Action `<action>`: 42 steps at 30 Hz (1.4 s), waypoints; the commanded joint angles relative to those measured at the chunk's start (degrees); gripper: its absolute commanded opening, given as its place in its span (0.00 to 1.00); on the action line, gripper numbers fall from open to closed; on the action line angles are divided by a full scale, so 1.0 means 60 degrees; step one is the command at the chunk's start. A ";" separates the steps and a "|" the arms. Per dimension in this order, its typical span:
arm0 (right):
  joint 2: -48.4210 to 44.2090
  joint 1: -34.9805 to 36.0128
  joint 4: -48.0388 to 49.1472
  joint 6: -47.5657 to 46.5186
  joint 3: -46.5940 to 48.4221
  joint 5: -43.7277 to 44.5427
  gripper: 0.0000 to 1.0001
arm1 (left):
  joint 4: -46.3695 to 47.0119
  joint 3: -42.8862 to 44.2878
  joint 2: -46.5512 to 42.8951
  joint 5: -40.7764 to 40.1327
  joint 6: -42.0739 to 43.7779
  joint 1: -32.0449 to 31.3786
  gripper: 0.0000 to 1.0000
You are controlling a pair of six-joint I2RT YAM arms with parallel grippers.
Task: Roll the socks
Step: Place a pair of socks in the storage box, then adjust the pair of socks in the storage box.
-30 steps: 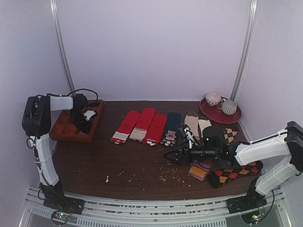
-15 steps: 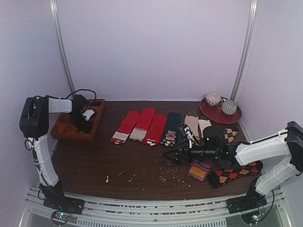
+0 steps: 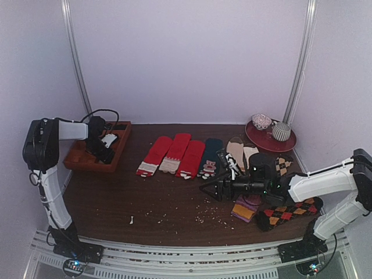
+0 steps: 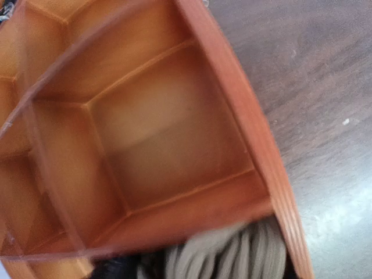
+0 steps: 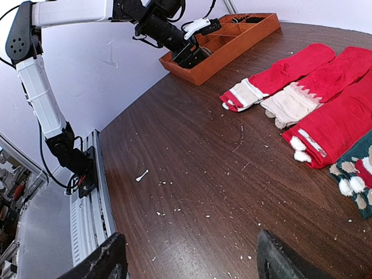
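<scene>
The socks show as a tan ribbed bundle point(image 4: 232, 256) lying in the end compartment of the wooden tray point(image 4: 232, 87), at the bottom edge of the left wrist view. My left gripper point(image 3: 103, 151) hangs over that tray point(image 3: 78, 160) at the back left, right above the bundle. Its fingers hardly show, so I cannot make out how the jaws stand. My right gripper point(image 3: 209, 190) hovers low over bare table in the middle right. It is open point(image 5: 195, 261) with nothing between its fingers. From there the left gripper point(image 5: 190, 53) appears dipped into the tray point(image 5: 232, 43).
A row of flat socks lies mid-table: red ones point(image 3: 157, 152), a dark teal one point(image 3: 209, 157) and beige ones point(image 3: 237, 150). Argyle socks point(image 3: 285, 212) lie under my right arm. A red plate point(image 3: 267, 141) with cups stands at the back right. Crumbs point(image 3: 203, 220) dot the front.
The left arm has shifted a little over the tray, and the tray has shifted slightly with it. The right gripper has edged slightly toward the row of socks.
</scene>
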 commanded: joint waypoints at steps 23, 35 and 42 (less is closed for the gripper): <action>-0.0096 -0.0049 -0.0086 0.0145 0.0359 -0.0107 0.75 | 0.0621 0.0416 -0.1683 0.0570 0.0304 -0.0124 0.98; -0.0068 -0.0041 -0.0182 0.0159 0.0400 -0.0023 0.75 | 0.2316 -0.0991 -0.3371 0.2135 -0.1793 0.0112 0.98; -0.0079 -0.0046 -0.0245 0.0152 0.0371 -0.0046 0.75 | 0.2254 -0.1613 -0.2880 0.2623 -0.2405 0.0095 0.80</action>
